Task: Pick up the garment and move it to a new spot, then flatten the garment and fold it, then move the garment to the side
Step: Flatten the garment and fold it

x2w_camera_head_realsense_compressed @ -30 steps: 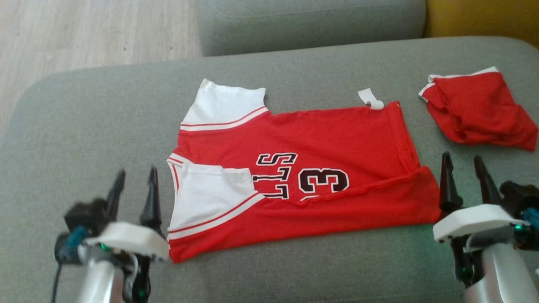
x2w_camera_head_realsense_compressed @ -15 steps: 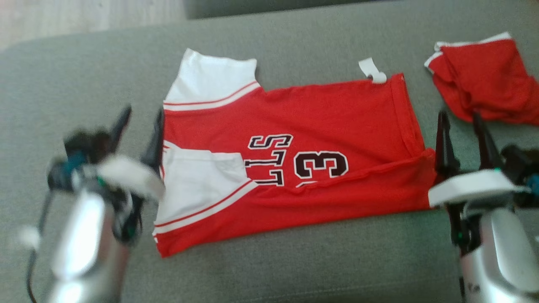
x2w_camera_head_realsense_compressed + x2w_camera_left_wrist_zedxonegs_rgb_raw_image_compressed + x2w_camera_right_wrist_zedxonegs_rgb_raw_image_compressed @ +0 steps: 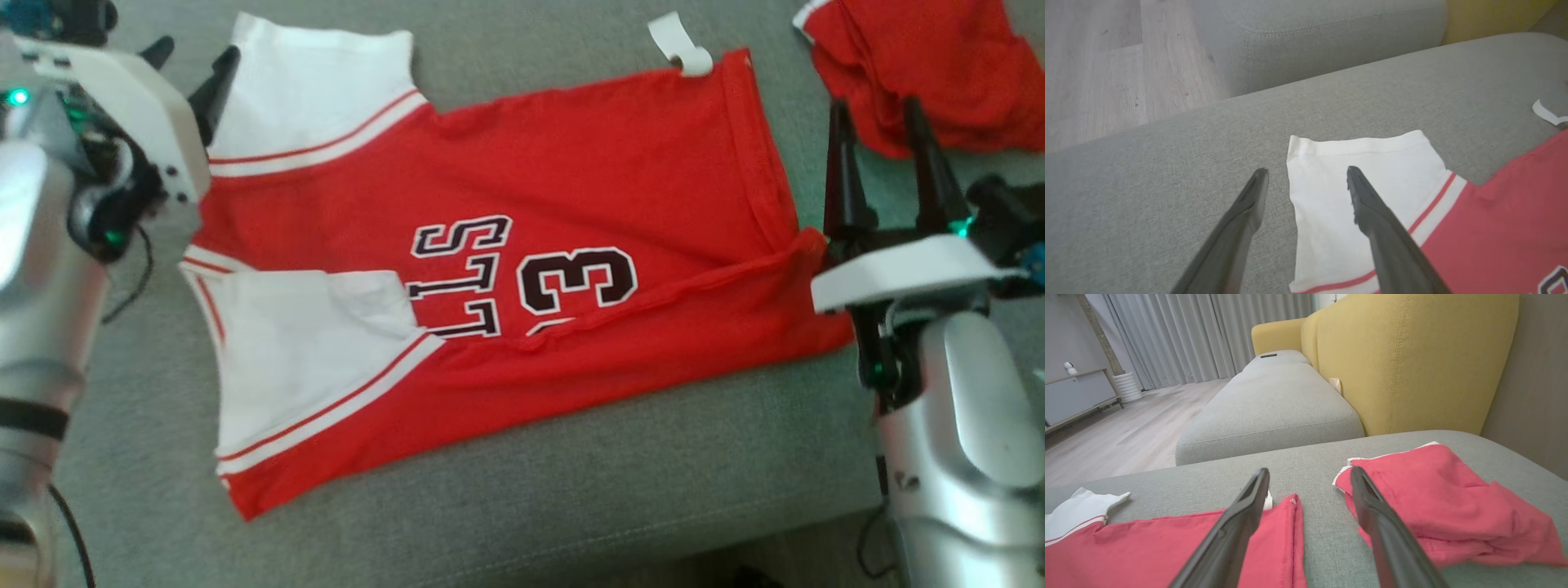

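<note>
- A red basketball jersey (image 3: 588, 155) lies spread on the grey sofa seat (image 3: 588, 498). Its white sleeves point to the robot's left and its hem to the right.
- The near long edge of the jersey is folded up over the front. The fold partly covers the dark number 3 and the letters beside it.
- A small white label (image 3: 676, 42) curls out from the far corner of the hem.
- The left hand (image 3: 196, 53) is at the far sleeve (image 3: 1363, 171) with its fingers spread wide and nothing between them. In the left wrist view one finger is over the white cloth and the other over bare cushion, straddling the sleeve's edge. Whether they touch the cloth cannot be told.
- The right hand (image 3: 873, 104) is at the hem end, also wide apart and empty. In the right wrist view one finger is over the hem and the other over the edge of a crumpled red garment (image 3: 906, 65).
- That second garment lies just beyond the jersey's hem, apart from it, with grey cushion between.
- A yellow sofa back (image 3: 1412, 363), pale wooden floor (image 3: 1094, 73) and grey curtains (image 3: 1208, 330) lie beyond the seat.
</note>
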Motion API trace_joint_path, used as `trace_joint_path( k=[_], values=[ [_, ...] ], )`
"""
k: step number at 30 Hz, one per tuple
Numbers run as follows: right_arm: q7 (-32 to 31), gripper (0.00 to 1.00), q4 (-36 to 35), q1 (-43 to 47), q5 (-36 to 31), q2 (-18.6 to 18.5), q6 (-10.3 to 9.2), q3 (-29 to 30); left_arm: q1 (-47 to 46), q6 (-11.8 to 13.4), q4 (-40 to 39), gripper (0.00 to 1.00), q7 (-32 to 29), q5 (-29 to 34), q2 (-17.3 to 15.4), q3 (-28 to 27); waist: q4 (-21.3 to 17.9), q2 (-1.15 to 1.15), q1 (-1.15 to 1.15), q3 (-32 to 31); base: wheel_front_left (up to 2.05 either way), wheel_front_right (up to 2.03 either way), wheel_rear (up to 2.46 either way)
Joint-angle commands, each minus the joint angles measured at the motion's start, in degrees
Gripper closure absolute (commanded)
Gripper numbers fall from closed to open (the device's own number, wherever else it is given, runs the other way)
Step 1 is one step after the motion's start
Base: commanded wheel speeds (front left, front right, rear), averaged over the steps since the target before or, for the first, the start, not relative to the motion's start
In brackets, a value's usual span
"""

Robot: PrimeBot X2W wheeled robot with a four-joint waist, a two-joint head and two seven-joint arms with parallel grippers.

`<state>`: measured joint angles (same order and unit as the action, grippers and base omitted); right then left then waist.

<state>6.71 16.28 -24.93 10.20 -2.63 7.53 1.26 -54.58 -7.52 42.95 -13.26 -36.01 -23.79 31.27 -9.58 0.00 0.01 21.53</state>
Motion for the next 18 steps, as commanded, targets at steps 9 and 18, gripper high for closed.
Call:
trace_joint_path(
  k=[9,18],
  values=[
    [1.2,0.00,-1.7,-3.8,1.8,-0.2,-0.04,-3.1,-10.5,0.0,6.4,0.00,-0.1,-4.6,-4.7,4.0,-2.8,0.00,-0.01,5.4,0.00,0.00,0.00],
    [2.0,0.00,-1.2,-4.6,2.8,-0.2,-0.04,-3.8,-14.2,0.0,10.0,0.00,1.1,-7.0,-5.0,8.2,-3.3,0.00,-0.01,7.7,0.00,0.00,0.00]
  ],
)
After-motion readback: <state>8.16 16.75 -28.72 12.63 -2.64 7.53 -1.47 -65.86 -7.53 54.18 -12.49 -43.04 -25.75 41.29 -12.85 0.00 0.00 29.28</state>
